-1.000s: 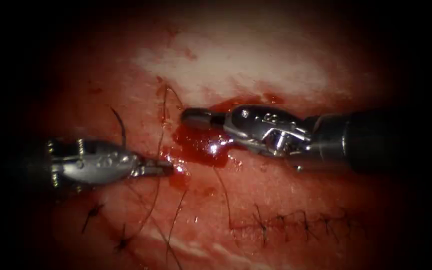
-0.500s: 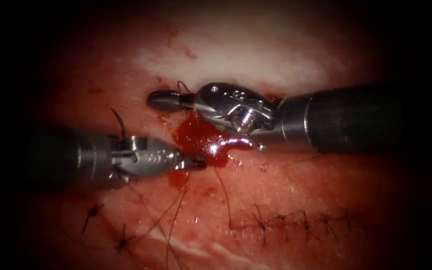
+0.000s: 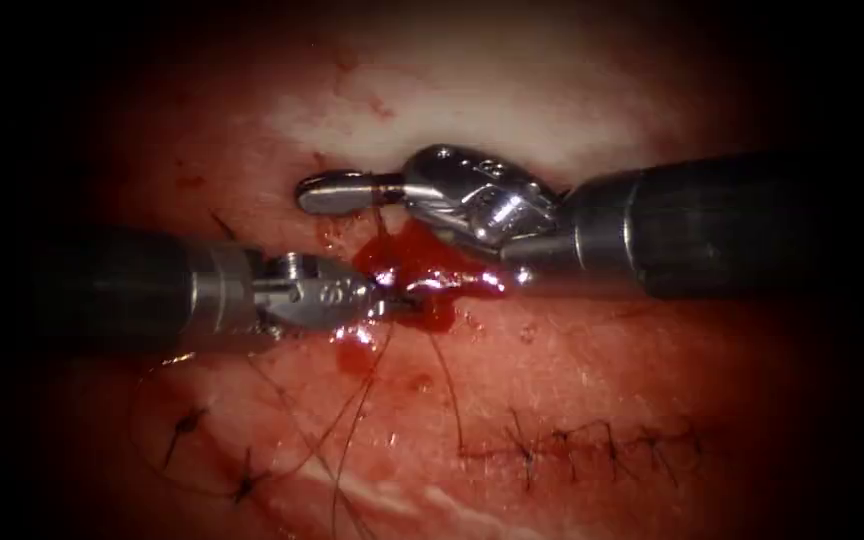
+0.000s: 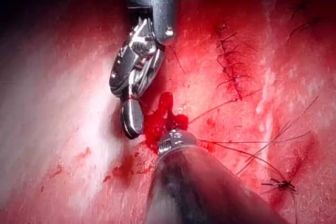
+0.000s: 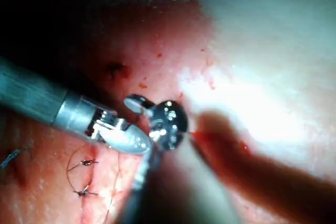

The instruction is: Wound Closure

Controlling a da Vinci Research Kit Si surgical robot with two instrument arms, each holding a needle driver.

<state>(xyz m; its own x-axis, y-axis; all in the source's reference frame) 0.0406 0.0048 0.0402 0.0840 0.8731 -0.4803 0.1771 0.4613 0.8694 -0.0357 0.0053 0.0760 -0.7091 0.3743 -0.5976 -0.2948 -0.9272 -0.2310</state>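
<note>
Well, the right tool (image 3: 337,190) has its two jaws pressed tight together into one round tip. I cannot tell if a thin bit of thread is caught in them. The left tool (image 3: 387,303) points its tip toward the right tool's wrist, and the tip sits in the wet red fluid (image 3: 422,275). I cannot tell if it holds anything. The two tools are close, with just a thin strip of tissue (image 3: 512,110) between the left tool's tip and the right tool's tip. The red fluid lies under the right tool's wrist and touches the left tool's tip. Dark thread (image 3: 352,400) runs away from the left tool's tip, over the tissue on the side away from the right tool. It spreads into a few loose lines that cross each other. Near those lines, beside the left tool's shaft, are two small dark knots (image 3: 244,487). A row of stitches (image 3: 602,445) sits well apart from both tips, on the same side as the thread. On the far side of the right tool, the tissue is pale and bare, so there is open room there. In the left wrist view, the right tool's shut tip (image 4: 132,119) hangs just beside the edge of the red fluid. I cannot tell where the needle is.
</note>
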